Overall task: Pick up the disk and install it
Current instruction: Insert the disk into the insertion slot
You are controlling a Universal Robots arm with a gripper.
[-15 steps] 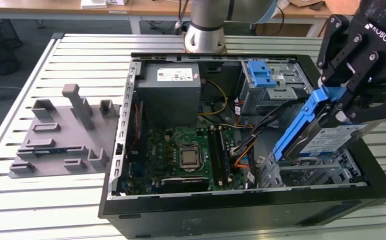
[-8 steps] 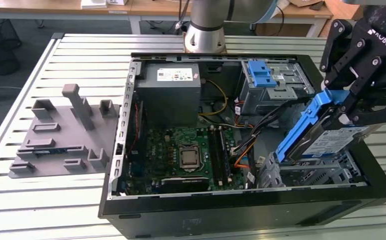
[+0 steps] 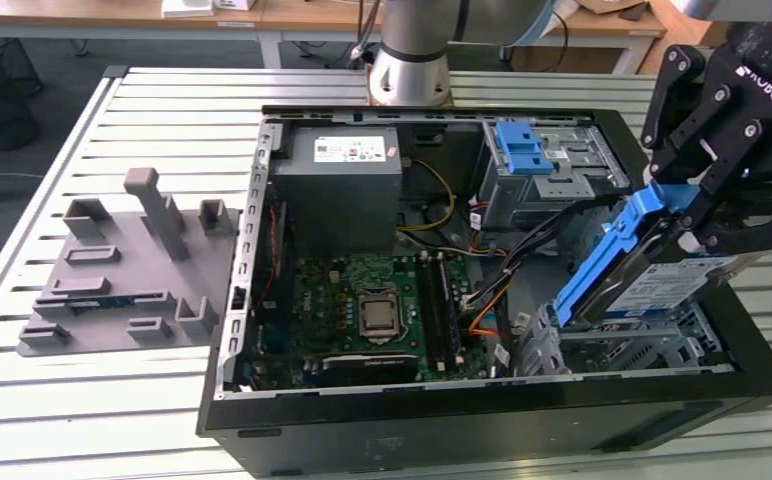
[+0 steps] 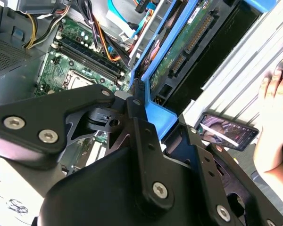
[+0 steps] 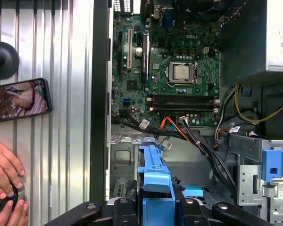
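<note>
My gripper (image 3: 690, 222) is shut on the disk (image 3: 653, 275), a silver drive with a white-and-blue label in a blue carrier bracket. I hold it on edge and tilted, above the metal drive bay (image 3: 626, 345) in the open computer case's corner at the exterior view's right. In the second wrist view the black fingers (image 4: 134, 120) clamp the blue bracket (image 4: 155, 113), and the drive's green circuit side (image 4: 179, 47) is in view. In the first wrist view the blue bracket (image 5: 154, 179) stands up between the fingers (image 5: 125, 207), over the bay floor.
The open case (image 3: 246, 300) holds a green motherboard (image 3: 373, 305), a grey power supply (image 3: 346, 175), cables and a blue latch piece (image 3: 526, 150). A grey fixture plate (image 3: 133, 270) lies at the exterior view's left. A phone (image 5: 19, 100) and a person's hand (image 5: 4, 188) rest beside the case.
</note>
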